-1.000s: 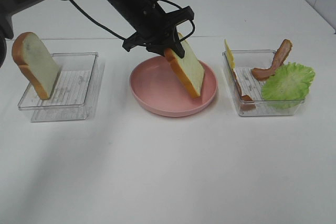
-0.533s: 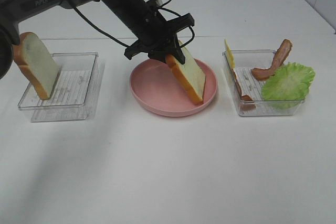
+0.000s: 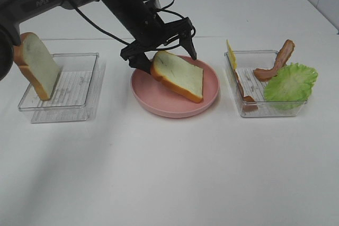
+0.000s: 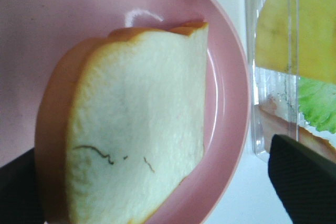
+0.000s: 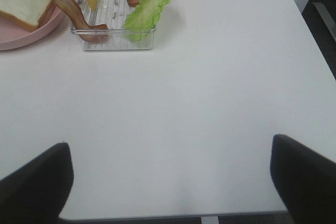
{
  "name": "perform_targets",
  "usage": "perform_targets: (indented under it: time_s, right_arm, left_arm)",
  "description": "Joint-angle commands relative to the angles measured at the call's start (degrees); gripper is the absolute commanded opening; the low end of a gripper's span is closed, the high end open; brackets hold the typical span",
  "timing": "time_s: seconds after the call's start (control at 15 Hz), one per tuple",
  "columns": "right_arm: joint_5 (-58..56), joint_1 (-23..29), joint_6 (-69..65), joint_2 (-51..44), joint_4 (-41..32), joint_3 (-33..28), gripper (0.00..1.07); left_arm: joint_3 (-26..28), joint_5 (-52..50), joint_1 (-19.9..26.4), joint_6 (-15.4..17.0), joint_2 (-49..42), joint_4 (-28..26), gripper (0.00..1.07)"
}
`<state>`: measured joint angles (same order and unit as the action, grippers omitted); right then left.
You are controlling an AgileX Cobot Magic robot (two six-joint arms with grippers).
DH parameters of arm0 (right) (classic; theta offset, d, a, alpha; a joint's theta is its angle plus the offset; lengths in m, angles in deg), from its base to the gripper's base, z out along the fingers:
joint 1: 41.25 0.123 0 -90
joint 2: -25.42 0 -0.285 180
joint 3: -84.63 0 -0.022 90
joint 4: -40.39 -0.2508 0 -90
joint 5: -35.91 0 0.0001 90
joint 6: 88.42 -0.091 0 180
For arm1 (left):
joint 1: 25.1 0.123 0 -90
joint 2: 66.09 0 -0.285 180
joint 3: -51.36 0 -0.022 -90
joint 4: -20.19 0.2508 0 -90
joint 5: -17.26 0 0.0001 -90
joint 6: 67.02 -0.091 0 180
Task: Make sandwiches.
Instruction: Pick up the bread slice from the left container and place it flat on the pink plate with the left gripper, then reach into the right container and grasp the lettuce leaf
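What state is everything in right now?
Bread slice on pink plate: lying tilted, ungripped.
Left gripper: open, above that slice.
Right gripper: open, empty.
Second bread slice: leaning in left tray.
Cheese slice: on edge in right tray.
Lettuce leaf: propped on its rim.
Bacon strip: propped on its rim.

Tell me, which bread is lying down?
The slice on the pink plate, under the left claw. The other slice stands on edge, leaning in the clear tray on the left.
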<state>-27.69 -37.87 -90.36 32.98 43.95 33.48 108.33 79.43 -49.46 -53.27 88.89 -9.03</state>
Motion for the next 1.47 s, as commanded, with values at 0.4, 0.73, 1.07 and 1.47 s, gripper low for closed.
perform_targets:
  time_s: [0.4, 0.73, 1.07, 1.47]
  right_arm:
    - [0.57, -0.34, 0.63, -1.72, 0.00, -0.11, 0.99]
    - [0.57, -0.34, 0.63, -1.66, 0.00, -0.17, 0.99]
    - [0.57, -0.34, 0.63, -1.66, 0.00, -0.17, 0.99]
    - [0.57, -0.34, 0.63, -1.66, 0.00, -0.17, 0.99]
  left_arm:
    - [9.85, 10.83, -2.52, 5.16, -0.11, 17.02, 1.02]
    - [14.78, 13.29, -5.16, 4.53, -4.07, 23.72, 1.02]
    - [13.92, 13.29, -5.21, 1.49, -12.15, 25.10, 1.02]
    - [-13.92, 13.29, -4.18, -3.38, -34.09, 32.26, 1.01]
